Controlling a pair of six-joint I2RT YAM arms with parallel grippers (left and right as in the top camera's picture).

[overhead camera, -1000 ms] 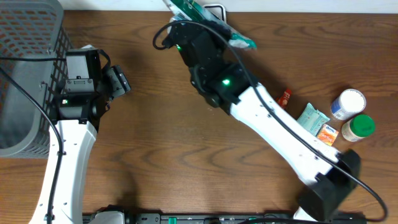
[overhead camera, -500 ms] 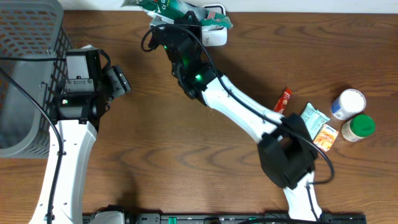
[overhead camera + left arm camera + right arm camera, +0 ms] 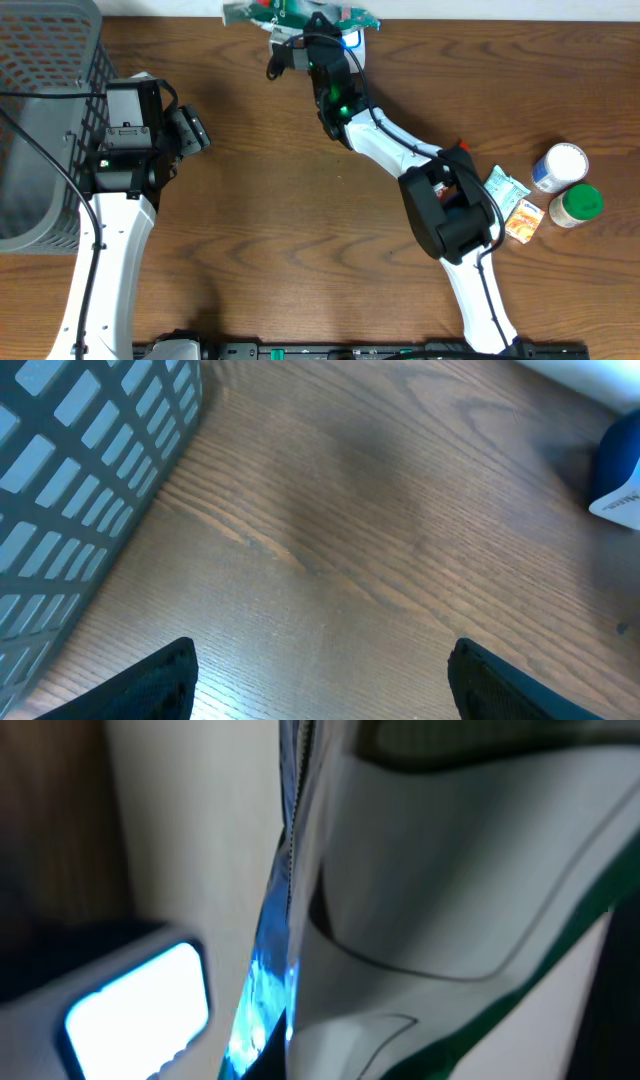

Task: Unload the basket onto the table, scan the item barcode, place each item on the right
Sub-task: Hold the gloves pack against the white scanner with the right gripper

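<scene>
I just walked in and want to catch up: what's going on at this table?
The right gripper, shut on a green packet, holds it over the scanner at the far edge of the table. The scanner's window glows blue. The left gripper hangs open and empty beside the basket. Two jars and some sachets lie to the right.

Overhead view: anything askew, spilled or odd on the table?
Nothing stands out. The right gripper holds the green packet above the lit scanner at the table far edge. The sachets and two bottles at right look intact. The left gripper is open and empty near the basket.
</scene>
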